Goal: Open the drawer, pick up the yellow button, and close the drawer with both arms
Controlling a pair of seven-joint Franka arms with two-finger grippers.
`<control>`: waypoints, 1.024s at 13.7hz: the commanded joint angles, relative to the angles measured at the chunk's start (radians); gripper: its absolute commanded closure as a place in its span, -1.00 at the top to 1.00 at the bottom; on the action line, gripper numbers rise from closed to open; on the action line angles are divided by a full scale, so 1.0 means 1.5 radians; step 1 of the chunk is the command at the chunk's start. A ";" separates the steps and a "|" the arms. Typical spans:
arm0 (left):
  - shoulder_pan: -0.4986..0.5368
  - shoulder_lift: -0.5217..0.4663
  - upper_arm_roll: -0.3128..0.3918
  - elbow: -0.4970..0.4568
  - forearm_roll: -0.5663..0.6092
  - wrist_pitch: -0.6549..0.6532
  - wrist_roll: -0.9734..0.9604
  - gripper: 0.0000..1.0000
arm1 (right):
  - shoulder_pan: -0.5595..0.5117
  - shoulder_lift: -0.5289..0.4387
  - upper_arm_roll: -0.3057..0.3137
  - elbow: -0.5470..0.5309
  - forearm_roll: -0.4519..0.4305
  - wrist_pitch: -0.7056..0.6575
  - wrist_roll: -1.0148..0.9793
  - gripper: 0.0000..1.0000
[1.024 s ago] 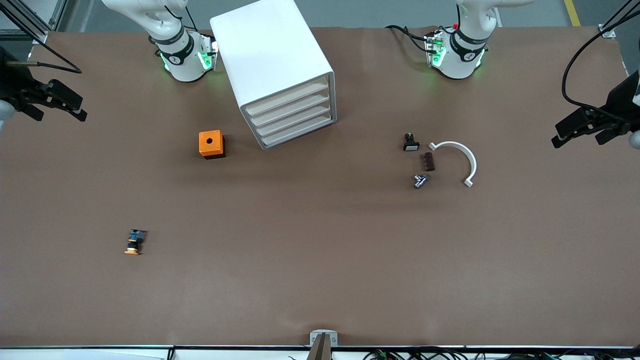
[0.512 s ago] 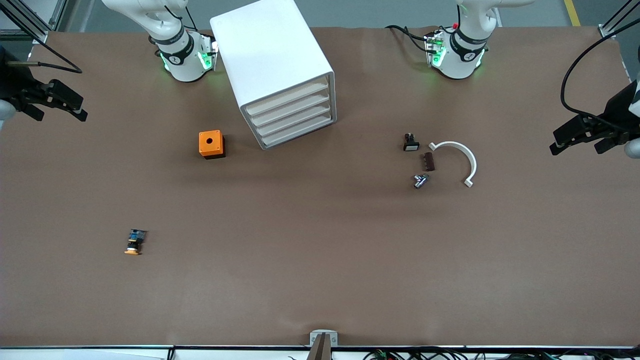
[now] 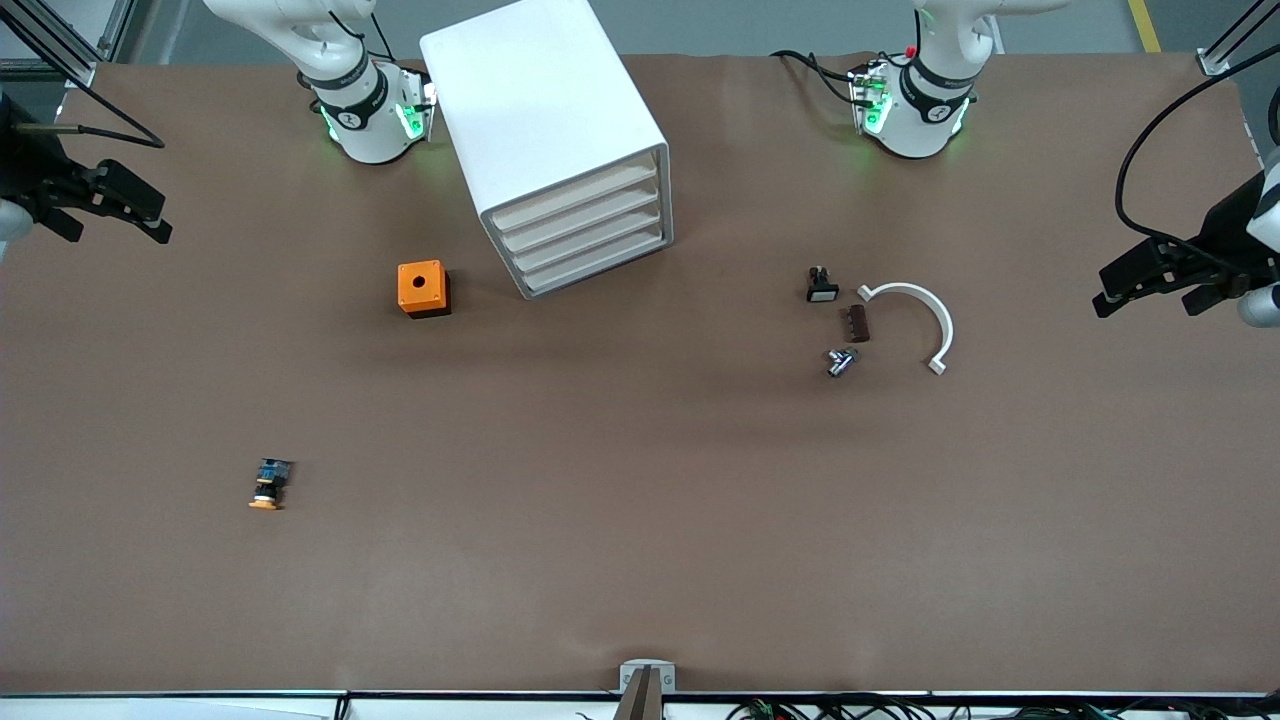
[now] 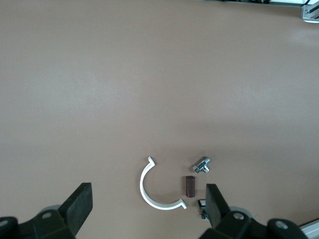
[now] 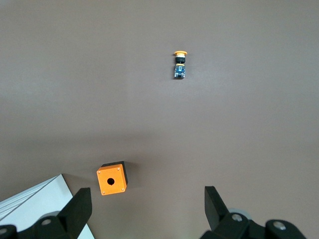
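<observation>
The brown table (image 3: 640, 560) carries a white drawer cabinet (image 3: 545, 130), all drawers shut. The left end effector (image 3: 1150, 280) and right end effector (image 3: 120, 205), both spread and empty, hang over opposite table ends, likely leaving the cabinet reachable. The button (image 3: 266, 486) lies on the table, nearer the camera than the orange box (image 3: 422, 288).
</observation>
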 commanded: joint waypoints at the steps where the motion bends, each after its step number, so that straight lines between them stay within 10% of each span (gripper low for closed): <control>1: -0.005 0.007 0.001 0.017 0.014 -0.004 0.014 0.99 | 0.004 -0.016 -0.001 -0.011 -0.013 0.003 -0.001 1.00; 14: 0.004 -0.059 -0.006 -0.064 0.012 -0.004 0.040 0.99 | 0.005 -0.015 -0.001 -0.012 -0.005 0.001 -0.001 1.00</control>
